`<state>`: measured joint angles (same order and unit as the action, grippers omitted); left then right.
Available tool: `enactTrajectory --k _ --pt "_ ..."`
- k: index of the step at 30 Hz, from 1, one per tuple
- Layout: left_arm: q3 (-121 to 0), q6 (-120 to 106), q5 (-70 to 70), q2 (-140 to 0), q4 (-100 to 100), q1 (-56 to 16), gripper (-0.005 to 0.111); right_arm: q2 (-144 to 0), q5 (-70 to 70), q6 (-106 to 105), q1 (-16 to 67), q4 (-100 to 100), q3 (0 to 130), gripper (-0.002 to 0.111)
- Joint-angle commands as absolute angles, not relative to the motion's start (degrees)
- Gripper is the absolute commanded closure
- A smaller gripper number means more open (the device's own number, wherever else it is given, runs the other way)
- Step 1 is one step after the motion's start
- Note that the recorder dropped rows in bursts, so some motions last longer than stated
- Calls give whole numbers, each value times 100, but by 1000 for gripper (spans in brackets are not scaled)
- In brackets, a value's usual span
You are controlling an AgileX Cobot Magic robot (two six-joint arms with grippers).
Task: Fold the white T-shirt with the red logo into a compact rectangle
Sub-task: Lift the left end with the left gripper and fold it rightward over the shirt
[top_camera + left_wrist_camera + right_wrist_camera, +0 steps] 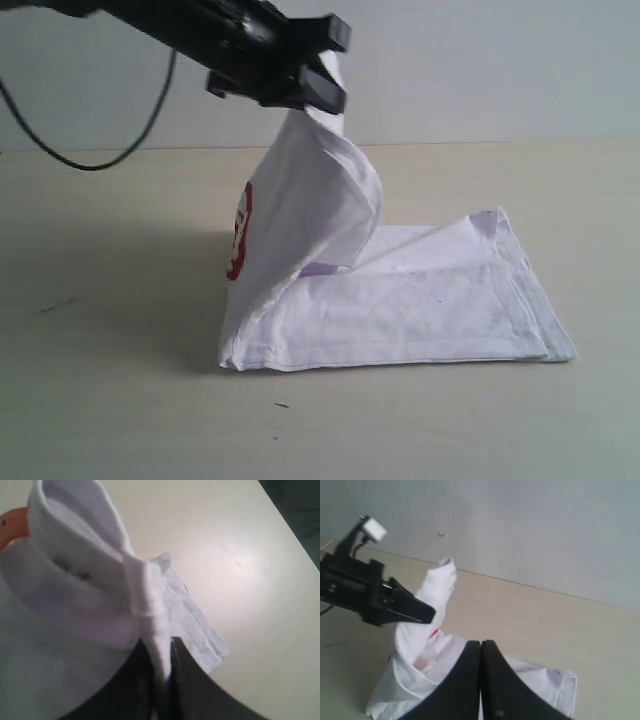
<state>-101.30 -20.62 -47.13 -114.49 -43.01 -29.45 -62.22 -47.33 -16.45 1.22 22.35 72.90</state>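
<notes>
The left gripper is clenched on a bunched fold of the white T-shirt and holds it up off the table — the cloth drapes straight down from its jaws. Just below the pincer, on the raised panel, the red logo shows almost edge-on. The rest of the shirt lies flat in folded layers beneath it. The right gripper has its fingers pressed together on nothing — the shirt lies beyond its tips, untouched.
</notes>
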Motion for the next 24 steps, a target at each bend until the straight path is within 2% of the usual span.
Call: enactTrajectory --k 1,5,7,9,14,16,20,22,24 --pt "-10743 -2232 -4549 -12160 -4421 -3517 107 -6202 -4754 -1639 100 2251 7298 108" --pt "-11266 -2221 -4590 -12653 -4487 -3862 106 -6202 -4754 -1639 100 2251 7298 108" --pt "-11465 -2232 -4600 -12812 -4463 -3976 101 -6202 -4765 -1639 100 2251 7298 108" --pt "-11634 -2232 -4600 -12914 -4404 -4055 91 -6202 -4780 -1639 100 2251 7298 108" --pt "-11741 -2192 -4554 -12936 -4126 -4044 51 -6202 -4822 -1639 100 2240 7298 108" --pt "-11741 -1984 -4621 -12906 -3825 -3991 50 -6202 -4855 -1639 100 2240 7298 108" --pt "-11741 -1596 -4924 -12812 -3232 -3820 62 -6202 -4934 -1639 100 2037 7298 107" --pt "-11741 -1563 -5196 -12727 -3018 -3705 63 -6271 -4930 -1427 100 1754 7274 102" --pt "-11741 -1405 -5459 -12620 -2632 -3613 63 -6368 -4726 -1095 100 1361 7140 92"
